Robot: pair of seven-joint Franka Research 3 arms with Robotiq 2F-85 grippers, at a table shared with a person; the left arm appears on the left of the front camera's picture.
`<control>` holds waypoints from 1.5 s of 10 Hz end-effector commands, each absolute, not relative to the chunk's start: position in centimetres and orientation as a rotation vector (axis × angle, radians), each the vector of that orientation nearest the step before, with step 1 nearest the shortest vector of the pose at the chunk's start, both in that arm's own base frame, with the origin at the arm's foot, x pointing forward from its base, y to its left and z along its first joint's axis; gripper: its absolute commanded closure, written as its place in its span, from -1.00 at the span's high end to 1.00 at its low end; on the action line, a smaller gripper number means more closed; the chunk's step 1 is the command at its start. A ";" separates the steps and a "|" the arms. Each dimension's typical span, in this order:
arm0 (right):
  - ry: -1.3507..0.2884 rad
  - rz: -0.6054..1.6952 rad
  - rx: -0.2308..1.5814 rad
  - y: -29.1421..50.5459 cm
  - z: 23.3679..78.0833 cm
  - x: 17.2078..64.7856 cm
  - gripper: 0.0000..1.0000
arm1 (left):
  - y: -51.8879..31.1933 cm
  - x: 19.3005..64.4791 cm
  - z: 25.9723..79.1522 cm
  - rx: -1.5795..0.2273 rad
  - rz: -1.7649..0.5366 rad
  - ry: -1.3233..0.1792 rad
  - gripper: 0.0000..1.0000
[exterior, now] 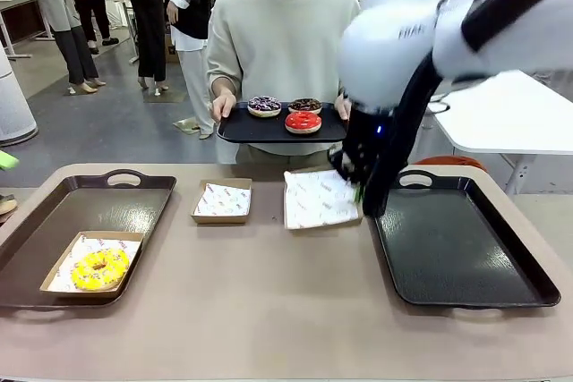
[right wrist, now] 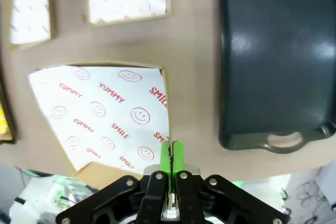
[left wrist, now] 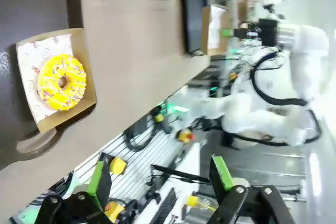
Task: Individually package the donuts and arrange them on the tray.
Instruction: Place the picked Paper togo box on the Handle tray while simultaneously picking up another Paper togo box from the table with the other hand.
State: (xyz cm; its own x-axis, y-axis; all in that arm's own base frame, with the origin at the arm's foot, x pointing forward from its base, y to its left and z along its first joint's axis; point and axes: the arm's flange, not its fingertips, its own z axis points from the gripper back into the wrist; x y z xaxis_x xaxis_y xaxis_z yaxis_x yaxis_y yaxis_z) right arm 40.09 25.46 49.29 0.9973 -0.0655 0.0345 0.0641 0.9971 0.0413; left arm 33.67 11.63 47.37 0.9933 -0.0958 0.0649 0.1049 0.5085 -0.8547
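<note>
Released left jaws hang aloft; right jaws clench the rim of a paper-lined box (exterior: pixel 318 199). Yellow donut (exterior: pixel 98 268) lies boxed on the left tray (exterior: pixel 134 203). Farther, a person's black tray (exterior: pixel 237 131) carries purple donut (exterior: pixel 264 106), brown donut (exterior: pixel 305 105), red donut (exterior: pixel 303 121).

Front view: bright, even overhead light, shadows on the counter (exterior: pixel 269 310) short and soft. Right arm (exterior: pixel 403 42) sits close to the lens, blurred, its white near blown out. Dull sheen on the dark tray (exterior: pixel 466 257) at the counter's right edge. Left wrist view: background soft, right side washed out, lines bowed. Right wrist view: sharp, red print in the cardboard box (right wrist: pixel 113 174) crisp, glare spots on the tray.
</note>
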 end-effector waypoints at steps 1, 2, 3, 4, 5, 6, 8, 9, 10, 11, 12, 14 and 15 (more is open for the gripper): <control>0.000 -0.098 0.020 25.2 50.9 44.2 -1.00 | 16.5 34.2 46.2 -1.202 -0.085 -0.024 0.96; 0.026 -0.103 0.024 25.3 52.3 46.7 -1.00 | 19.0 33.5 45.3 -1.271 -0.046 -0.058 0.96; 0.034 -0.086 0.023 25.6 53.0 48.4 -1.00 | 20.7 33.0 44.2 -1.319 -0.014 -0.072 0.96; 0.044 -0.071 0.019 26.0 53.5 50.4 -1.00 | 22.2 32.6 43.2 -1.351 0.013 -0.079 0.96; 0.063 -0.050 0.002 26.8 53.8 52.5 -1.00 | 23.8 32.2 42.0 -1.386 0.046 -0.092 0.96; 0.080 -0.031 -0.013 27.6 53.7 54.1 -1.00 | 25.2 32.0 41.1 -1.412 0.081 -0.104 0.96; 0.111 -0.015 -0.033 28.5 52.9 56.3 -1.00 | 27.2 31.6 39.8 -1.420 0.143 -0.125 0.96; 0.126 -0.016 -0.039 28.6 52.3 57.1 -1.00 | 28.0 31.2 39.5 -1.405 0.178 -0.130 0.96; 0.131 -0.025 -0.039 28.6 51.8 57.8 -1.00 | 28.3 31.0 39.2 -1.358 0.251 -0.146 0.96; 0.136 -0.034 -0.037 28.6 51.4 58.4 -1.00 | 28.3 30.7 39.1 -1.337 0.252 -0.147 0.96; 0.134 -0.035 -0.030 28.6 51.0 58.6 -1.00 | 28.0 30.5 39.0 -1.307 0.246 -0.159 0.96; 0.136 -0.049 -0.015 28.3 50.6 57.8 -1.00 | 28.7 30.6 38.6 -1.363 0.223 -0.137 0.96; 0.136 -0.049 -0.015 28.3 50.6 57.8 -1.00 | 28.7 30.6 38.6 -1.363 0.223 -0.137 0.96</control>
